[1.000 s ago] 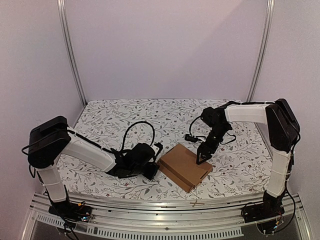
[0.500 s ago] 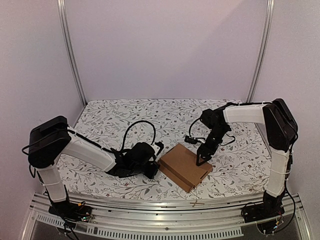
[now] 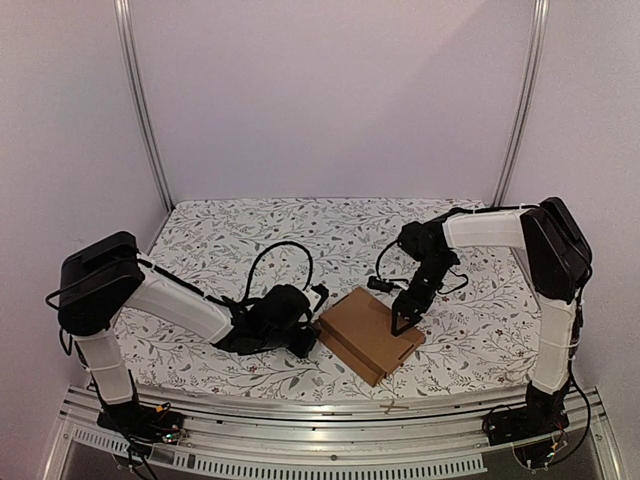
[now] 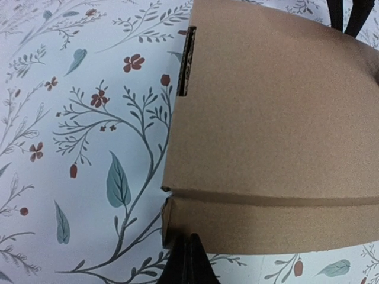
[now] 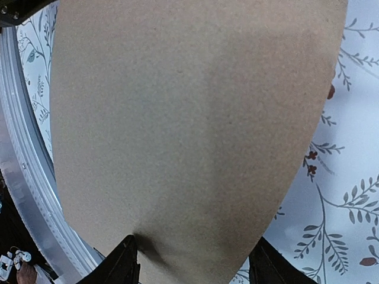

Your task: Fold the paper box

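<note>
The paper box (image 3: 366,334) is a thin flat brown cardboard box lying closed on the flowered cloth at front centre. My left gripper (image 3: 308,343) lies low at the box's left end, jaws shut and empty. In the left wrist view its tips (image 4: 188,253) touch the box's side wall (image 4: 266,118) near a corner. My right gripper (image 3: 400,324) points down onto the right part of the lid. In the right wrist view it (image 5: 194,254) is open, its fingers spread wide over the box top (image 5: 189,118), with the left fingertip (image 5: 127,257) resting on the cardboard.
The flowered cloth (image 3: 250,240) covers the table. An aluminium rail (image 3: 330,415) runs along the front edge, with a small brown scrap (image 3: 397,407) on it. Black cables loop by each wrist. Metal posts stand at the back corners.
My right gripper has lowered slightly over the box lid. The left gripper and the box have not visibly moved.
</note>
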You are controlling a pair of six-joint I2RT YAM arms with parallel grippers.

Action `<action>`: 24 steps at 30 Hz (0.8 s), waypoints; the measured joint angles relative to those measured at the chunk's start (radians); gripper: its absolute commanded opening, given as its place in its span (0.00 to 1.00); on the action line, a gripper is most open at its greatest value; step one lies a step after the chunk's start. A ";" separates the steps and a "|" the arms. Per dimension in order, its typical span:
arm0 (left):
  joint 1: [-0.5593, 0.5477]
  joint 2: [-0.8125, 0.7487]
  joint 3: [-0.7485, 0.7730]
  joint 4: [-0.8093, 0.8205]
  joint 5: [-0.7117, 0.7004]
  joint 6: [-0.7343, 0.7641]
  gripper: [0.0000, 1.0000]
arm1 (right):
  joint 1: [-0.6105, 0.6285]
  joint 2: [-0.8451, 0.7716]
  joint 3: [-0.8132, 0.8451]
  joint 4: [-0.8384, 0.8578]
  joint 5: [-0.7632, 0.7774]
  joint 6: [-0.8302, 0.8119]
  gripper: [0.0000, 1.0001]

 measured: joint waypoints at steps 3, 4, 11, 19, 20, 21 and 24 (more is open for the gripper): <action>0.001 -0.017 -0.001 -0.032 -0.005 0.000 0.23 | 0.001 0.003 0.000 -0.005 -0.003 0.004 0.62; 0.002 -0.036 -0.005 -0.047 -0.006 -0.002 0.26 | 0.001 0.003 0.000 -0.007 -0.004 0.006 0.62; 0.020 -0.131 -0.025 -0.053 -0.010 0.027 0.46 | 0.002 0.003 0.002 -0.011 -0.008 0.010 0.63; 0.076 -0.042 -0.016 -0.041 0.048 0.080 0.25 | 0.002 0.003 0.002 -0.012 -0.011 0.010 0.63; 0.080 -0.034 -0.016 -0.038 0.060 0.086 0.24 | 0.002 0.003 0.002 -0.013 -0.011 0.010 0.62; 0.081 -0.029 -0.016 -0.034 0.069 0.088 0.24 | 0.002 0.003 0.002 -0.013 -0.011 0.010 0.62; 0.086 -0.026 -0.016 -0.017 0.092 0.093 0.23 | 0.002 0.003 0.002 -0.015 -0.011 0.010 0.62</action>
